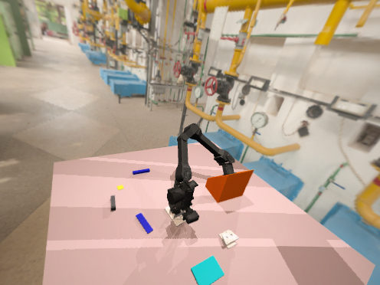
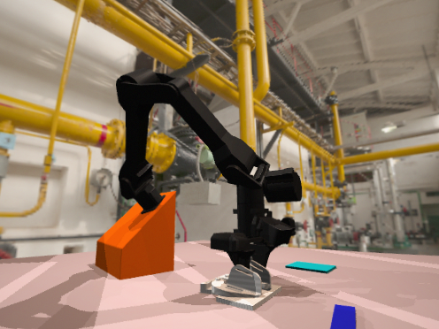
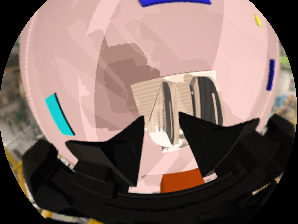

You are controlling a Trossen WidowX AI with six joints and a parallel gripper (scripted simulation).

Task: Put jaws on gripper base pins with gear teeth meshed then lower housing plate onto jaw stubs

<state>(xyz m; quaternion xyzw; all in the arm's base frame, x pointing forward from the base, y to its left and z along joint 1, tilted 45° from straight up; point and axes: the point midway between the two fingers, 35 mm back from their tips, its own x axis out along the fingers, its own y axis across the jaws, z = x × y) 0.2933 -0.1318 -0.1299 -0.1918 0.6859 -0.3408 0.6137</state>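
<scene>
The off-white gripper base (image 1: pixel 178 221) (image 2: pixel 253 302) (image 3: pixel 142 98) lies flat on the table below my gripper. Two grey, curved jaws stand upright on it side by side: the near jaw (image 2: pixel 244 280) (image 3: pixel 170 112) and the other jaw (image 2: pixel 265 276) (image 3: pixel 207 97). Whether their teeth mesh cannot be seen. My gripper (image 2: pixel 250 264) (image 3: pixel 161 116) is open, its tips pointing down just above the jaws, with the first jaw showing between them in the wrist view. A small white piece with dark dots (image 1: pixel 229 238), probably the housing plate, lies apart from the base.
An orange wedge block (image 1: pixel 230 187) (image 2: pixel 147 248) (image 3: pixel 183 181) stands behind the base. A cyan plate (image 1: pixel 208 270) (image 2: pixel 311 266) (image 3: pixel 59 114), a blue bar (image 1: pixel 144 223) (image 2: pixel 343 315), a dark bar (image 1: pixel 113 203), a yellow piece (image 1: pixel 120 187) and a blue rod (image 1: pixel 141 171) lie around.
</scene>
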